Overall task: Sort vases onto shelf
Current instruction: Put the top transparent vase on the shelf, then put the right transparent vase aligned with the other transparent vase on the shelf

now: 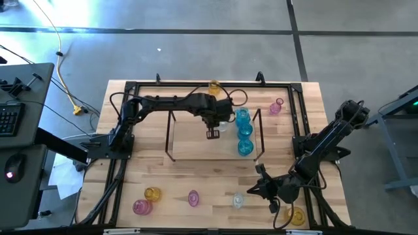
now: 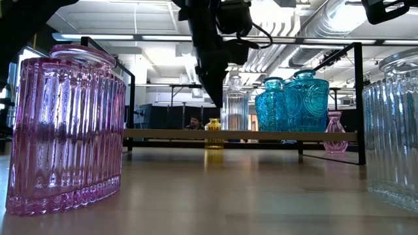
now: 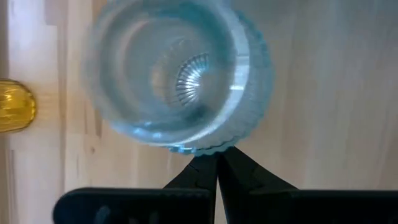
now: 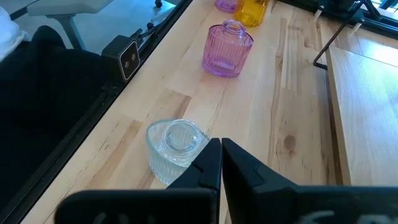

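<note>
From above, the left tool [image 1: 213, 134] hangs over the shelf [image 1: 192, 140], fingers together and empty, just beside a clear vase [image 1: 224, 125] and a row of three blue vases [image 1: 243, 132]; the right tool [image 1: 257, 190] waits pinched together near a second clear vase [image 1: 238, 200] at the table's [image 1: 163, 176] near edge; pink and amber vases lie scattered around.

At table height, a ribbed pink vase [image 2: 65, 127] looms close; blue vases [image 2: 294, 101] stand on the shelf [image 2: 163, 134].

The left wrist looks down into the clear vase [image 3: 171, 74], closed fingertips [image 3: 205, 171] at its rim.

The right wrist shows closed fingers [image 4: 214, 165] beside the clear vase [image 4: 176, 146].
</note>
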`<state>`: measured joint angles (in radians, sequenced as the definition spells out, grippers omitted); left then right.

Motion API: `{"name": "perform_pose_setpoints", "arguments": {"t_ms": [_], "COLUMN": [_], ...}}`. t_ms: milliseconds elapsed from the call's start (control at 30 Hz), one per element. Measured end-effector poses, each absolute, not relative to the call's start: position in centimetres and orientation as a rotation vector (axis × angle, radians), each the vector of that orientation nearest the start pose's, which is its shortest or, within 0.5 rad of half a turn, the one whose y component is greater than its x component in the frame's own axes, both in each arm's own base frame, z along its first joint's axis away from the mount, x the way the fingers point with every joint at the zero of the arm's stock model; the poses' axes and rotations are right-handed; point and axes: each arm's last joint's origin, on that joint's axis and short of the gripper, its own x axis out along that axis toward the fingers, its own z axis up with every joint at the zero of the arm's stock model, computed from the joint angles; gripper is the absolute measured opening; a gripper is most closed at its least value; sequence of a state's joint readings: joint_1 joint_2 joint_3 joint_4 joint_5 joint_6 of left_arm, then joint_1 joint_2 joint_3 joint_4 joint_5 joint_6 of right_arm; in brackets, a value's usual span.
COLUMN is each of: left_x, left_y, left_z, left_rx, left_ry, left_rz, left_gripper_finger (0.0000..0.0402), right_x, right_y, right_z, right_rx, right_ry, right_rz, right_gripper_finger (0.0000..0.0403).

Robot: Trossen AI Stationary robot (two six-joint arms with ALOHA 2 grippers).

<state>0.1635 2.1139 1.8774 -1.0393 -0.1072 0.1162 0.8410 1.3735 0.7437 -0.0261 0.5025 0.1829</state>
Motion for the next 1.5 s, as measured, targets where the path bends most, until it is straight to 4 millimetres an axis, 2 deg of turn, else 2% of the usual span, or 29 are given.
{"name": "perform_pose_setpoints", "arguments": {"t_ms": [533, 700, 867, 1000, 1200, 1367, 1500], "left_x": [43.3, 42.5, 42.0, 42.0, 41.1, 38.1, 34.6], "left_y": [7.5, 6.9, 3.9, 0.5, -3.9, -6.0, -7.7], "left_z": [24.0, 25.0, 27.0, 28.1, 26.9, 26.3, 27.9], "left_rx": [0.097, 0.108, 0.15, 0.2, 0.25, 0.294, 0.202], "left_ry": [1.26, 1.282, 1.24, 1.182, 1.065, 0.958, 0.946], "left_rz": [0.172, 0.166, 0.128, 0.078, -0.011, -0.084, -0.101], "left_gripper_finger": [0.0, 0.0, 0.0, 0.0, 0.0, 0.0, 0.0], "right_x": [19.4, 19.4, 19.4, 19.5, 18.8, 18.3, 18.1], "right_y": [19.6, 19.6, 19.5, 19.3, 19.2, 19.7, 20.0], "right_z": [21.0, 21.0, 20.9, 20.3, 19.3, 19.6, 19.9], "right_rx": [-0.233, -0.233, -0.286, -0.304, -0.324, -0.362, -0.382], "right_ry": [0.54, 0.541, 0.52, 0.457, 0.348, 0.274, 0.241], "right_rz": [0.276, 0.277, 0.27, 0.281, 0.293, 0.259, 0.276], "right_gripper_finger": [0.0, 0.0, 0.0, 0.0, 0.0, 0.0, 0.0]}}
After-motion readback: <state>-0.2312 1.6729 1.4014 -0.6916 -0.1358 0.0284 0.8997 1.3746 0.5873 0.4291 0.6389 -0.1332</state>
